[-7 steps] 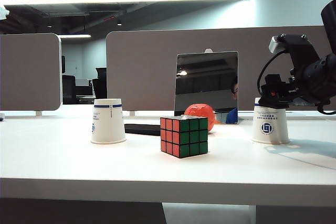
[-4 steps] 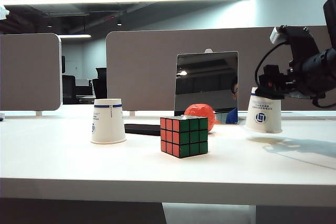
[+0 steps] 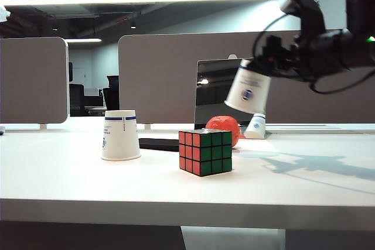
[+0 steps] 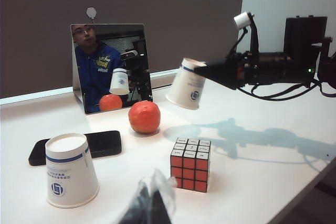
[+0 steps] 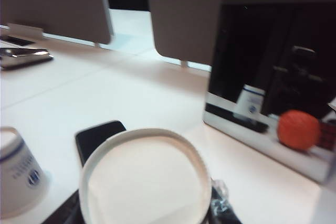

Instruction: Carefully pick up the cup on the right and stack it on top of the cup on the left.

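Air lies open all round the right cup [image 3: 248, 91], tilted above and right of the Rubik's cube [image 3: 205, 151], clamped in the right gripper [image 3: 270, 62]. The left cup [image 3: 120, 134] stands inverted left of the cube. Only the left wrist view shows the left gripper [image 4: 149, 203]; it is shut on nothing.

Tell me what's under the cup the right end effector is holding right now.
Nothing touches it: the held cup, tilted in the right end effector, hangs above bare table near the orange ball and mirror. Its shadow falls there. Its inside is hidden.
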Robot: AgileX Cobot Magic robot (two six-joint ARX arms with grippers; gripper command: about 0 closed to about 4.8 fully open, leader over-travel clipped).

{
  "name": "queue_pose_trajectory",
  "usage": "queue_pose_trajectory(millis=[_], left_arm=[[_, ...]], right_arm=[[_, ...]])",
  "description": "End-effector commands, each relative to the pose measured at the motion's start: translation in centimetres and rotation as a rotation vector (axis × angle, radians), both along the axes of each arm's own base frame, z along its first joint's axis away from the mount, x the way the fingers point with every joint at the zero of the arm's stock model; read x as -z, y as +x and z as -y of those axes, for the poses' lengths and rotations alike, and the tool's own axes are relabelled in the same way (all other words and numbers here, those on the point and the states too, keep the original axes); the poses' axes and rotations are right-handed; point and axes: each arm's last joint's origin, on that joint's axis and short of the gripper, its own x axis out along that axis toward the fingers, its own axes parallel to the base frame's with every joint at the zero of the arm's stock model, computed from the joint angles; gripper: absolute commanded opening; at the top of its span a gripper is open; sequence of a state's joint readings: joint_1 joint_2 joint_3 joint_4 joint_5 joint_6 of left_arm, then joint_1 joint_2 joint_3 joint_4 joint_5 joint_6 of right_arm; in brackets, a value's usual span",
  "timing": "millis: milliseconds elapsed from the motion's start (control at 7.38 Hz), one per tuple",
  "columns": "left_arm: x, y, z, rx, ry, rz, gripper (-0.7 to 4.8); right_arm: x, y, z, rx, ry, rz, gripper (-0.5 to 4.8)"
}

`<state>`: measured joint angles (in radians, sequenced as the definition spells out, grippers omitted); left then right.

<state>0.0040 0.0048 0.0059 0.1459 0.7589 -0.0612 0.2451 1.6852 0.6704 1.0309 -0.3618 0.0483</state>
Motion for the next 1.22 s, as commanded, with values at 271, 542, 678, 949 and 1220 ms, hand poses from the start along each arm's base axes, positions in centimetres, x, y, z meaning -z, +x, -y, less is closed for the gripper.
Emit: queue_pose_trajectory(millis=[271,542,678,949,1220], left_arm=[[-0.2,0.0,0.0,0.005,-0.001,0.013,-0.05],[-0.2,0.0,0.0,0.005,-0.001,0.013,-0.05],[-0.2,0.0,0.0,0.005,-0.001,0.013,-0.05],[-0.2,0.0,0.0,0.005,-0.001,0.013,-0.05],[-0.2,0.0,0.0,0.005,-0.001,0.013,-0.05]], right_arm=[[-4.8,0.9,-6.2,-0.19,0.029,0.078,2.74],[-5.9,0.7,-9.9,-0.29,0.031,0.078,2.73],[-5.1,0.9,-11.5,-0.33,0.025,0.06,2.74],[-4.6,1.2,-14.3,-0.387,0.026,0.057,2.74],[-4.2,2.2,-17.8,-0.421,0.013,0.029,2.74]])
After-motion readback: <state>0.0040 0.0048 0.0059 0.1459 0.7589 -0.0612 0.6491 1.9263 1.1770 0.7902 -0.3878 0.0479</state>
